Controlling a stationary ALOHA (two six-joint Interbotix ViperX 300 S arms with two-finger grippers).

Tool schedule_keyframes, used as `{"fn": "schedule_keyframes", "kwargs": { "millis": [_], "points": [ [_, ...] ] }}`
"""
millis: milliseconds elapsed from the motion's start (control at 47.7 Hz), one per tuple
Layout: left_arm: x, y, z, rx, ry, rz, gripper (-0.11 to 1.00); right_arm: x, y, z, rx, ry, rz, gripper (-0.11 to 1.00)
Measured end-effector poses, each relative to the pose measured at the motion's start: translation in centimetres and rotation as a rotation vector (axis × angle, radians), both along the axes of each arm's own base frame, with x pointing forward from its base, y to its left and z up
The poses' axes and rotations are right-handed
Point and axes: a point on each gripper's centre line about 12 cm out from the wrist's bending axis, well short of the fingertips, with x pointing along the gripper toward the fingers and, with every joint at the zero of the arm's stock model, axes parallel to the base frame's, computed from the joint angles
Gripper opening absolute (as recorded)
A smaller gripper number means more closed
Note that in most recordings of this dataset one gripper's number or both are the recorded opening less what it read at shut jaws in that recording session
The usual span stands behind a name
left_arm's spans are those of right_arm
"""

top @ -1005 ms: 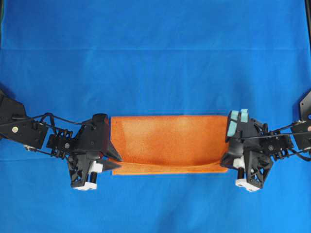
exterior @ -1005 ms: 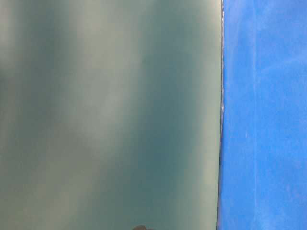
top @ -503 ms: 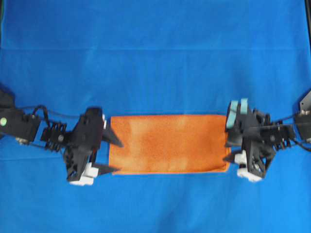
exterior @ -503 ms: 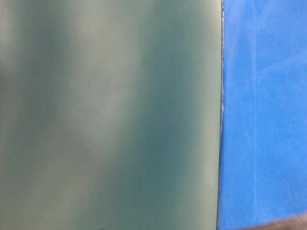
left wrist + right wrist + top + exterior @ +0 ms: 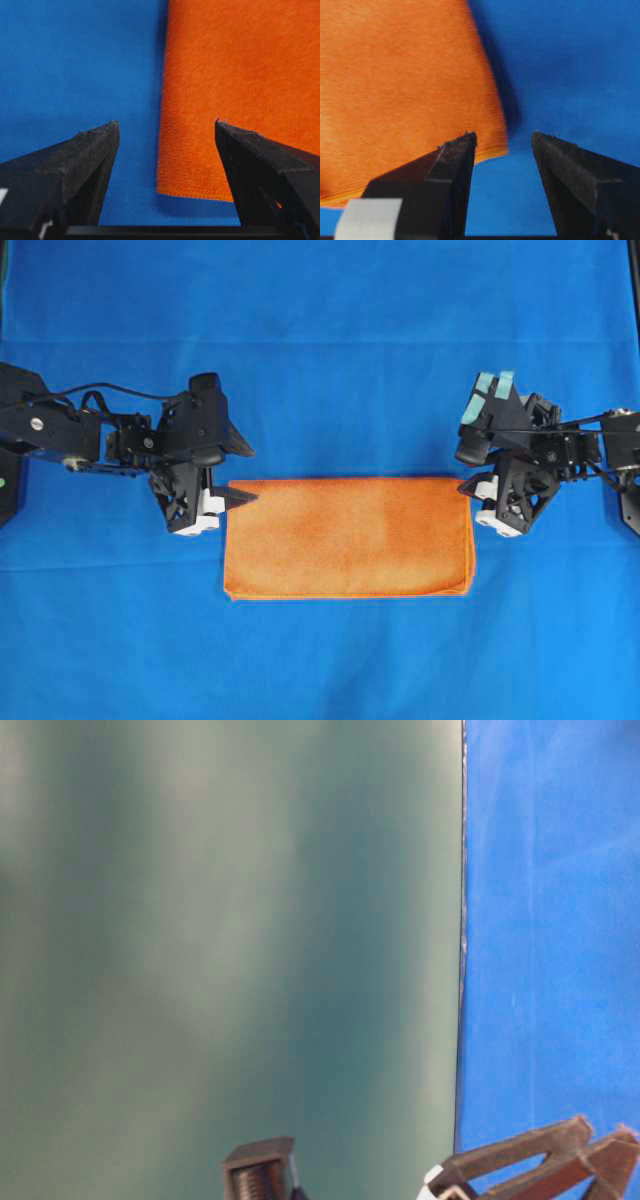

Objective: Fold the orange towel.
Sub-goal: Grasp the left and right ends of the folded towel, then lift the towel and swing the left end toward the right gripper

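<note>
Both arms had let go and swung toward the table's far side, leaving the left gripper [image 5: 240, 473] and right gripper [image 5: 463, 472] spread wide and empty beside the orange towel [image 5: 348, 537], which lay folded flat on the blue cloth [image 5: 320, 330].

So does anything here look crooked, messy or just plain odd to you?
Nothing stands out. The orange towel lies flat as a tidy folded rectangle on the blue table cover, edges straight. The left gripper and right gripper are open and empty, one at each upper corner.
</note>
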Motion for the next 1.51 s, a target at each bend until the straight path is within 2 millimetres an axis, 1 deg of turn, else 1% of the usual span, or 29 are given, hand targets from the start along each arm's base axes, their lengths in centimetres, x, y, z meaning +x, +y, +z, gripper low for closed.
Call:
{"fn": "schedule_keyframes", "kwargs": {
  "millis": [147, 314, 440, 503, 649, 691, 733, 775, 859, 901, 1089, 1215, 1278, 1362, 1508],
  "points": [
    [-0.1, 0.0, -1.3, -0.001, 0.040, 0.000, 0.67, 0.0, -0.6, -1.3, -0.008, 0.048, -0.014, 0.54],
    [-0.3, -0.1, -2.9, 0.001, 0.089, -0.004, 0.66, 0.1, -0.6, -2.7, -0.003, 0.083, -0.014, 0.54],
    [-0.1, -0.3, -3.2, -0.003, 0.100, -0.007, 0.63, 0.2, -0.6, -3.0, 0.003, 0.082, -0.018, 0.54],
    [0.0, -0.4, -3.2, -0.002, 0.110, -0.011, 0.58, 0.3, -0.6, -2.9, 0.003, 0.080, -0.018, 0.54],
    [0.2, -0.4, -3.3, -0.005, 0.138, -0.011, 0.39, 0.2, -0.6, -3.0, 0.003, 0.082, -0.018, 0.52],
    [0.2, -0.5, -3.3, -0.007, 0.143, -0.010, 0.34, 0.3, -0.6, -2.9, 0.003, 0.080, -0.016, 0.50],
    [0.2, -0.6, -3.3, -0.007, 0.149, -0.014, 0.29, 0.3, -0.5, -3.0, 0.003, 0.082, -0.015, 0.44],
    [0.3, -0.7, -3.2, -0.009, 0.155, -0.016, 0.21, 0.3, -0.4, -2.9, 0.002, 0.080, -0.008, 0.35],
    [0.4, -1.3, -3.2, -0.009, 0.178, -0.032, 0.06, 0.3, 0.1, -2.9, 0.001, 0.077, 0.010, 0.12],
    [0.5, -1.4, -3.1, -0.010, 0.189, -0.034, 0.03, 0.4, 0.2, -2.9, 0.000, 0.076, 0.017, 0.04],
    [1.1, -1.5, -2.6, -0.009, 0.227, -0.039, 0.02, 0.4, 0.5, -2.6, 0.001, 0.067, 0.025, 0.04],
    [1.2, -1.5, -2.4, -0.005, 0.241, -0.046, 0.02, 0.5, 0.5, -1.9, -0.001, 0.041, 0.029, 0.04],
    [0.9, -1.5, -2.2, -0.004, 0.251, -0.049, 0.03, 0.5, 0.5, -1.3, -0.003, 0.024, 0.031, 0.04],
    [0.7, -1.6, -1.3, -0.003, 0.255, -0.054, 0.02, 0.3, 0.4, -0.4, -0.010, 0.007, 0.033, 0.04],
    [0.5, -1.6, 1.9, -0.006, 0.199, -0.053, 0.02, -0.2, 0.3, 2.0, -0.022, -0.024, 0.023, 0.04]
  ]
}}
